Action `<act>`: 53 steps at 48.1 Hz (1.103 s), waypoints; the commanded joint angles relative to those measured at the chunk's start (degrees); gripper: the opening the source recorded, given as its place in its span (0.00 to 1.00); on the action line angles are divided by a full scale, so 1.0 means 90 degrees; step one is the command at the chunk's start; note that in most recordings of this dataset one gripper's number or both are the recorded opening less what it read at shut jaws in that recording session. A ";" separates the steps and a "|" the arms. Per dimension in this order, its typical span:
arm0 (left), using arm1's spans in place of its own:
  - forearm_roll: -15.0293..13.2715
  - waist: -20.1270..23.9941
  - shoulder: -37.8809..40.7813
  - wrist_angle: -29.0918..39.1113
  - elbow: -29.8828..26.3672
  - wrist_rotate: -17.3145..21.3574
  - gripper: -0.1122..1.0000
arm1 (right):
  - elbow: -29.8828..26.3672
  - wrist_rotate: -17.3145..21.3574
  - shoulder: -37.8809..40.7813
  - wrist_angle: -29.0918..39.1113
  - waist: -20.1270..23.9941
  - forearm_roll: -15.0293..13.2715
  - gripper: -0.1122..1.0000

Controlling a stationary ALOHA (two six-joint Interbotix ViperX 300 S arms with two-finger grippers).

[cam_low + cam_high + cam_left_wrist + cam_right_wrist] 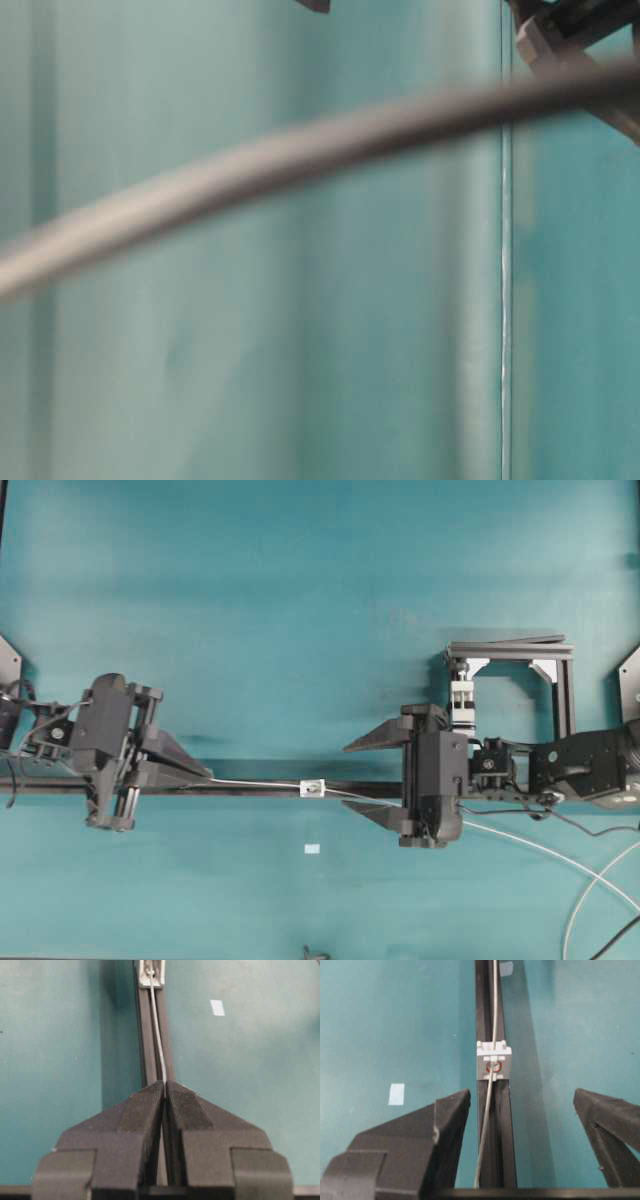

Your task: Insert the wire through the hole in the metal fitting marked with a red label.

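The thin silver wire (260,782) runs along the black rail (250,789) from my left gripper (208,776), which is shut on it. In the left wrist view the wire (157,1030) leaves the shut fingertips (165,1083) and reaches the metal fitting (151,972). The small pale fitting (494,1060) sits on the rail, its hole (493,1066) ringed in red. The wire (487,1125) passes through the hole and runs on between the wide-apart fingers of my open right gripper (520,1095), touching neither. From overhead the right gripper (350,777) straddles the rail just right of the fitting (313,788).
A white-and-silver clamp block in a black frame (510,680) stands behind the right arm. A thicker white cable (560,855) curves off to the lower right. A small white patch (312,849) lies on the teal table in front of the rail. The table-level view is blurred by a dark cable (320,150).
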 commanded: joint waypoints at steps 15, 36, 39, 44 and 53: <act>0.0010 -0.0127 -0.0273 0.0010 0.0049 -0.0059 0.01 | -0.0049 -0.0010 -0.0205 -0.0029 0.0020 -0.0010 0.94; 0.0020 -0.0127 -0.0127 0.0029 0.0000 -0.0059 0.03 | -0.0078 -0.0010 -0.0205 -0.0029 0.0010 -0.0010 0.94; 0.0020 -0.0107 -0.0127 0.0029 0.0029 -0.0059 0.08 | -0.0078 -0.0010 -0.0195 -0.0029 0.0020 -0.0010 0.94; 0.0020 -0.0039 -0.0137 0.0029 0.0049 -0.0098 0.22 | -0.0078 -0.0010 -0.0205 -0.0029 0.0010 -0.0010 0.94; 0.0020 0.0049 -0.0137 0.0029 0.0068 -0.0117 0.68 | -0.0078 -0.0010 -0.0205 -0.0029 0.0020 -0.0010 0.94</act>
